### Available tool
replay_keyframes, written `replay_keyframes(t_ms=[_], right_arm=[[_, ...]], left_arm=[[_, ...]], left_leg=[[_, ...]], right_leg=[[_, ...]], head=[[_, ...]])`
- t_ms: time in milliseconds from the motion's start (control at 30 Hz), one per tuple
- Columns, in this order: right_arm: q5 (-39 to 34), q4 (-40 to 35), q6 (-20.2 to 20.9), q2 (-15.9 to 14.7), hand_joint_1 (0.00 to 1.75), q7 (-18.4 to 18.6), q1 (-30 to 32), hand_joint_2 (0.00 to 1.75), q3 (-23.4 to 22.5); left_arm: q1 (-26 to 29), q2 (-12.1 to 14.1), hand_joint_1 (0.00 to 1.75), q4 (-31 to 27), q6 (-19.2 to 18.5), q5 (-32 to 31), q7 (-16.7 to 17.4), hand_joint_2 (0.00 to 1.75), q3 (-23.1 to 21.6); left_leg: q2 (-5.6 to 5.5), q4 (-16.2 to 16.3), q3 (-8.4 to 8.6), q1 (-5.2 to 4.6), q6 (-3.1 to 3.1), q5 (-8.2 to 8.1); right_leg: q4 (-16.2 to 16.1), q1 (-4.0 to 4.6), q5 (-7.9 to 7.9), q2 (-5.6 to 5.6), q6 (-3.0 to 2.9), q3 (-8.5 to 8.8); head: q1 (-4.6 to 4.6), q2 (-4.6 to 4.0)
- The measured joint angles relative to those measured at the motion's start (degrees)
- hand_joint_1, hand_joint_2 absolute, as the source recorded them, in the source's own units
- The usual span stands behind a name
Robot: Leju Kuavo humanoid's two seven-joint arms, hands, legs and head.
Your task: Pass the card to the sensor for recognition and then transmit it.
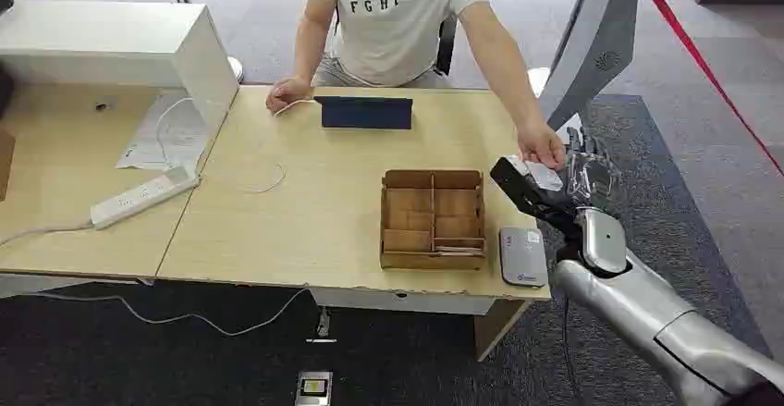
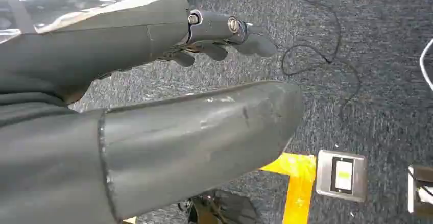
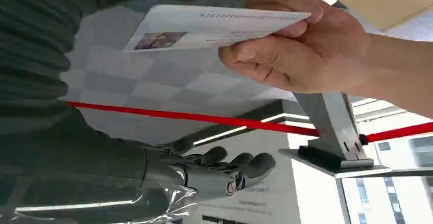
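The white card (image 1: 542, 176) (image 3: 214, 24) with a small photo is pinched in a person's hand (image 1: 542, 144) (image 3: 301, 50) just off the table's right edge. My right hand (image 1: 566, 187) (image 3: 224, 170) is raised there. Its dark thumb lies under the card and its fingers (image 3: 245, 165) stand spread, apart from the card. The grey sensor pad (image 1: 523, 256) lies flat on the table's front right corner, just below that hand. My left hand (image 2: 219, 32) hangs over the dark carpet, fingers loosely extended, holding nothing.
A brown cardboard divider tray (image 1: 433, 219) sits left of the sensor. A dark tablet stand (image 1: 367, 112) is in front of the seated person. A power strip (image 1: 143, 195), cable and white box (image 1: 120, 45) lie at the left. A red barrier tape (image 1: 707, 68) runs at the right.
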Motion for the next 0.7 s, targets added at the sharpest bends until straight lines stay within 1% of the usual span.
replay_keyframes(t_ms=[167,467,700], right_arm=[[0.92,-0.15,0.2,-0.44,1.75,0.76,0.0,1.75,0.22],[3.52,-2.21,2.06,-2.14,1.75,3.63,0.45,1.75,0.81],[3.91,-4.33,2.6,-3.28,1.75,3.82,1.9,1.75,0.7]], left_arm=[[0.0,0.0,0.0,0.0,0.0,-0.02,0.22,0.0,0.06],[0.04,0.0,0.0,0.0,0.04,-0.59,0.24,0.0,0.61],[0.03,0.0,0.0,0.0,0.09,-1.03,0.31,0.0,1.22]], left_leg=[[0.0,0.0,0.0,0.0,0.0,0.0],[0.0,0.0,0.0,0.0,0.0,0.0],[0.01,0.0,0.0,0.0,0.0,0.0]], right_leg=[[0.0,0.0,0.0,0.0,0.0,0.0],[-0.01,0.0,0.0,0.0,0.0,0.0],[-0.01,0.0,0.0,0.01,0.0,-0.01]], head=[[0.0,0.0],[0.02,0.0],[0.0,0.0]])
